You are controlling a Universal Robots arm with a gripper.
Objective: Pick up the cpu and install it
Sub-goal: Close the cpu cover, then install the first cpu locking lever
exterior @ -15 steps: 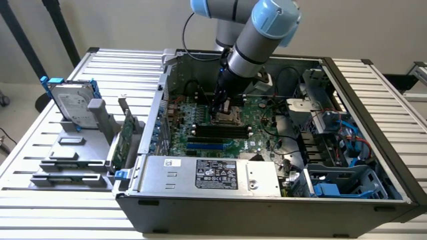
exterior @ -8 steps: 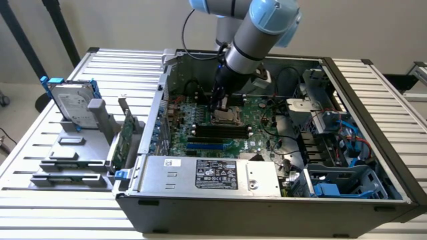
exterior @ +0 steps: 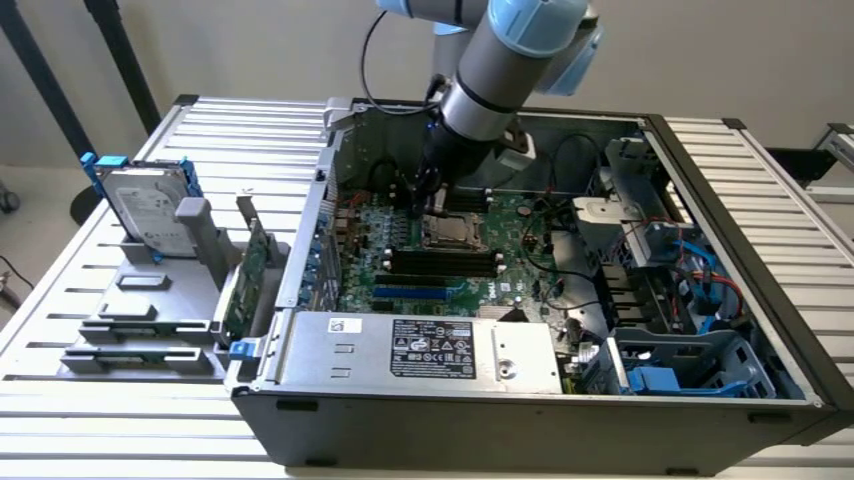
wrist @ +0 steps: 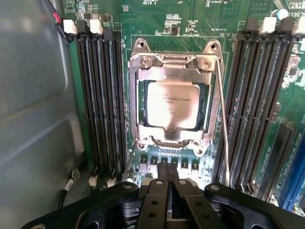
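— Black metal fingers (wrist: 159,193) sit closest to the wrist camera. How do they stand?

— Pressed together, tip against tip, with nothing between them. They hang just short of the square metal socket frame (wrist: 167,62); whether they touch the board I cannot tell.

— And the small flat square cpu with the silver-grey metal lid (wrist: 172,104)?

— Seated flat inside that frame, its lid showing through the frame's window. A thin wire lever (wrist: 222,119) runs along one side, and rows of long black memory slots (wrist: 102,95) flank the frame on the green circuit board (wrist: 157,19).

— From the exterior view?

— The grey-and-blue robot arm (exterior: 501,70) points down into the open dark-grey computer case (exterior: 534,435). The cpu lies at about ten o'clock from the case's middle, the fingers near its ten o'clock. A grey boxy power supply (exterior: 414,345) sits at six o'clock from the cpu. At nine o'clock from the case, a silver rectangular hard drive with blue rails (exterior: 140,210) stands on a grey rack (exterior: 147,330) upon the white slatted counter (exterior: 120,420).
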